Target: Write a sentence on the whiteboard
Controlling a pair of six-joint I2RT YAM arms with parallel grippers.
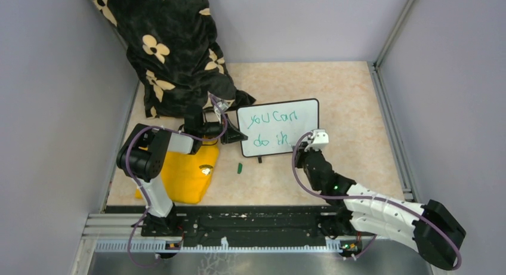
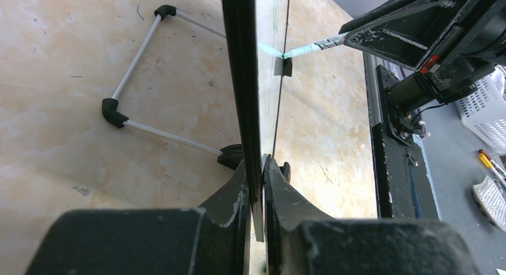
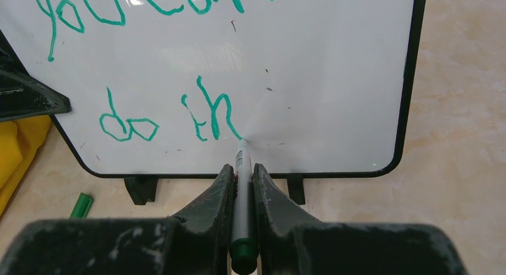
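The whiteboard (image 1: 301, 121) stands upright on its little black feet mid-table. Green writing on it, the sentence (image 1: 267, 121), reads "you can" above "do th" (image 3: 206, 117). My left gripper (image 1: 234, 136) is shut on the board's left edge; in the left wrist view the black frame (image 2: 241, 78) runs edge-on between the closed fingers of that gripper (image 2: 262, 164). My right gripper (image 3: 241, 170) is shut on a green marker (image 3: 241, 191). The marker's tip touches the board just right of the "h". The right gripper (image 1: 307, 145) sits at the board's lower right.
A green marker cap (image 1: 239, 167) lies on the table below the board's left corner. A yellow cloth (image 1: 185, 173) lies by the left arm and a black floral cloth (image 1: 173, 48) hangs at the back left. A white-rod stand (image 2: 137, 60) lies behind the board.
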